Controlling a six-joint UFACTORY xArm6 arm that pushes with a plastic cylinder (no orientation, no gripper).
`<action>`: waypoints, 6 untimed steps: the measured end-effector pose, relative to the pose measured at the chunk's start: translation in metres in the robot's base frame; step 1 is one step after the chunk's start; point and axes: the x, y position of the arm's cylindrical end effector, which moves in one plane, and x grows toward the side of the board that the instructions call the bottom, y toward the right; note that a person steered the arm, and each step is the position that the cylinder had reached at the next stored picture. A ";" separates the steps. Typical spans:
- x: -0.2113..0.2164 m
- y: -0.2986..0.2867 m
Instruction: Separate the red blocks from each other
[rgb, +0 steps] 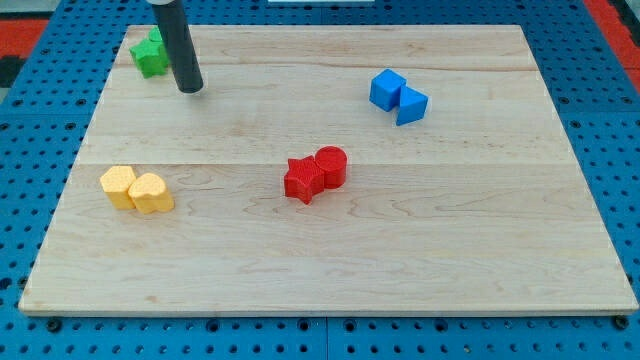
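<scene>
My tip (190, 90) was seen at the upper left of the frame, bare and touching no block, just right of the green block (151, 54). The red star-shaped block (302, 179) and the red cylinder (332, 165) were found touching near the centre, well down-right of the tip, their pair axis tilted upward to the right.

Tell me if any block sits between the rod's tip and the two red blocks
Nothing visible does. My tip is near the view's top left, beside the green block. The red star block and red cylinder touch mid-board, with bare wood between. Yellow and blue pairs lie off that line.
</scene>
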 end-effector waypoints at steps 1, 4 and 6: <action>0.036 0.053; 0.146 0.140; 0.171 0.113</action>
